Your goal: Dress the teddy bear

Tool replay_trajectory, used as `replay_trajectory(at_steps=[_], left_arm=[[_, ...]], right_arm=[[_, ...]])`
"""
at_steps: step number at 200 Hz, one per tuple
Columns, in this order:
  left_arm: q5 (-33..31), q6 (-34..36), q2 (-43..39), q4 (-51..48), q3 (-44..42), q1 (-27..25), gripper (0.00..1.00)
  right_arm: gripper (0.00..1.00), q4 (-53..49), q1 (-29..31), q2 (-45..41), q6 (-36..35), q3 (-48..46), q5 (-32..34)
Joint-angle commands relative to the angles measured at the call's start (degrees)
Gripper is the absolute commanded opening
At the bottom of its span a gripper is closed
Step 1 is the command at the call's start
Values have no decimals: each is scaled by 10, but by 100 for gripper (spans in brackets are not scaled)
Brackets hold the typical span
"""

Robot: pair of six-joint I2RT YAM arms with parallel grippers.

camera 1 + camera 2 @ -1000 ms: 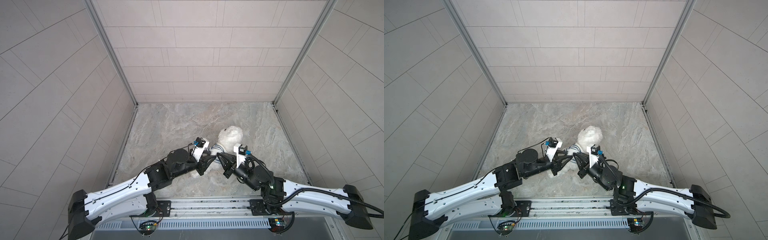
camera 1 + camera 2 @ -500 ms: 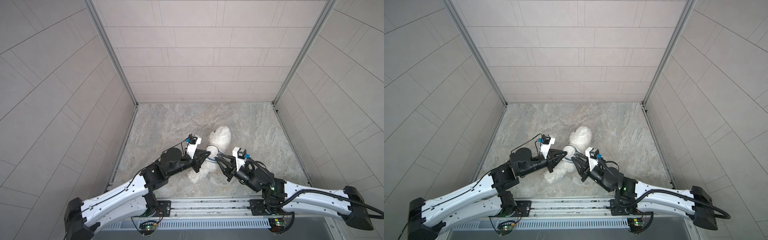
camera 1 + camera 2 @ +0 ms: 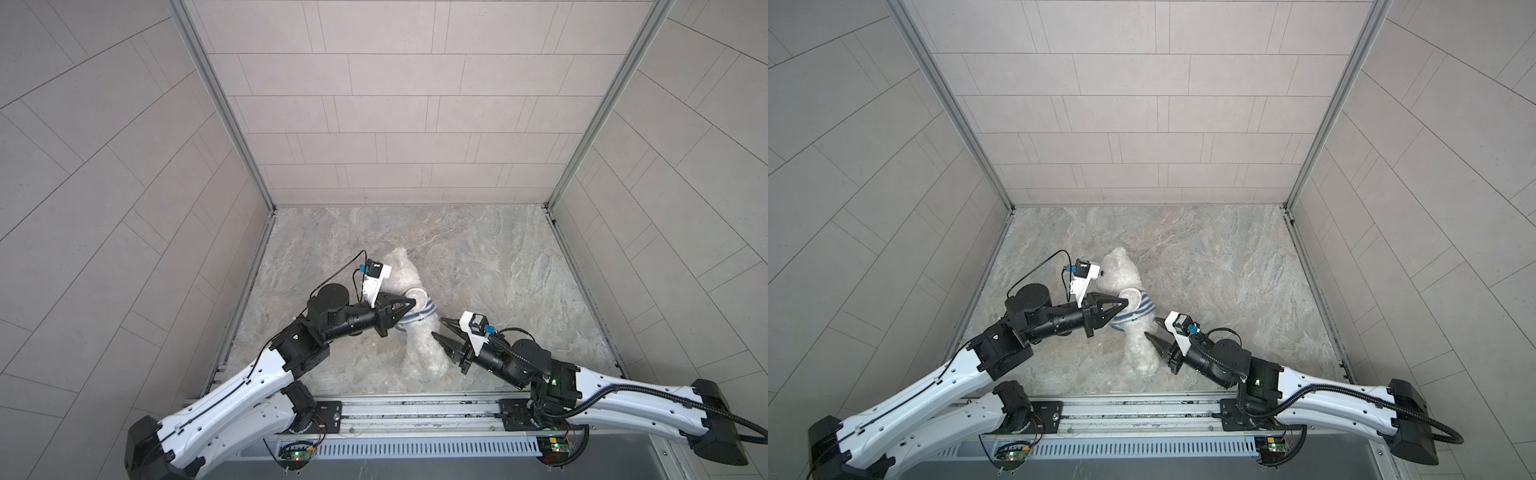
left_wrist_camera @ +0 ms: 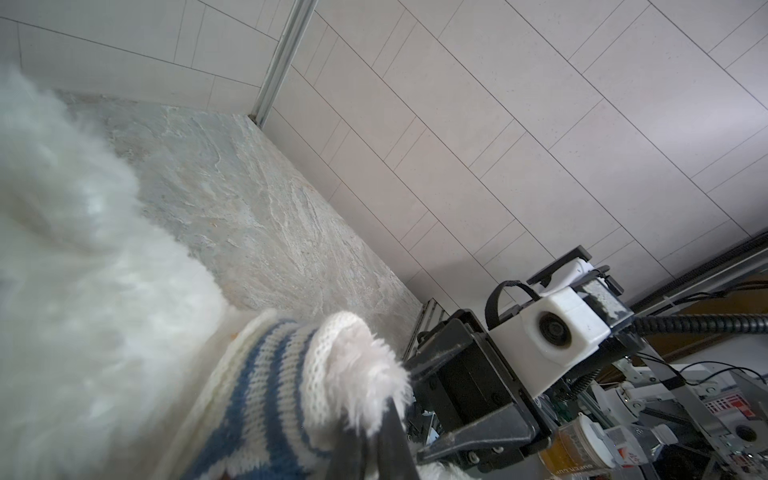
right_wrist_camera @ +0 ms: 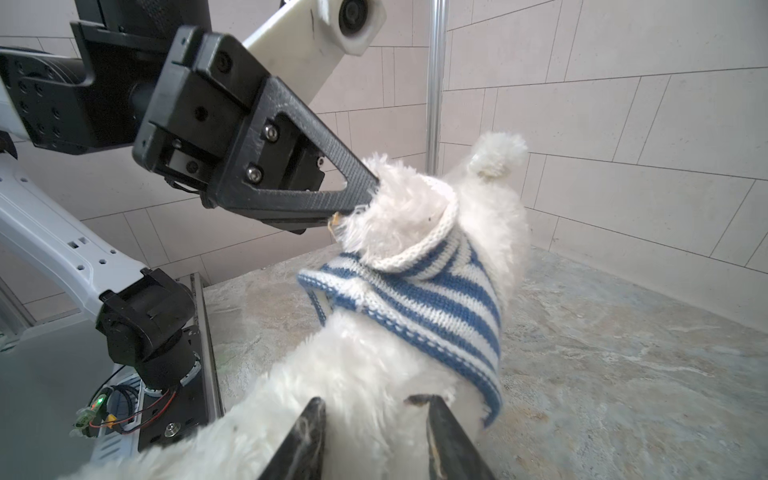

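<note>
The fluffy white teddy bear (image 3: 422, 353) stands half upright near the front middle of the floor in both top views, head (image 3: 1119, 274) toward the back. A blue-and-white striped shirt (image 5: 440, 299) sits bunched round its shoulders. One paw (image 5: 395, 208) pokes out of a white sleeve cuff. My left gripper (image 3: 412, 304) is shut on that paw's fur, also shown in the left wrist view (image 4: 374, 432). My right gripper (image 5: 370, 415) is open at the bear's lower body (image 3: 1140, 353), below the shirt hem. Its fingers (image 5: 307, 432) straddle the fur.
Tiled walls close in the marbled floor (image 3: 498, 257) on three sides. A metal rail (image 3: 415, 405) with both arm bases runs along the front edge. The two grippers are close together across the bear.
The bear has shifted left. My left gripper closed on the paw and pulled it sideways. My right gripper opened and drew back, from beside the left gripper to the lower body.
</note>
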Motion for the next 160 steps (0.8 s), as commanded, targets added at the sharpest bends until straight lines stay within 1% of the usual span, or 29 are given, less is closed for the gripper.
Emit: replay_trajectory(at_steps=[1,26,69,99,130,144,160], left_arm=[[48,-17,2,31,10,3,0],[67,-34,9,60,1,3,0],[101,-29,22,73,-1,3,0],[102,-36,18,85,-6,3,0],[104,-36,13,83,-7,2,0],[96,-35,12,78,-9,2,0],[95,-41,17,98,-20,2,0]], right_arm=[[42,-13,3,-1,-37,22,3],[41,-36,6,-3,-43,27,2],[41,-19,11,8,-37,11,-1],[31,-14,12,26,-38,11,3],[15,-14,12,19,-39,5,11],[13,-19,12,18,-38,2,19],[9,-20,12,17,-39,-6,30]])
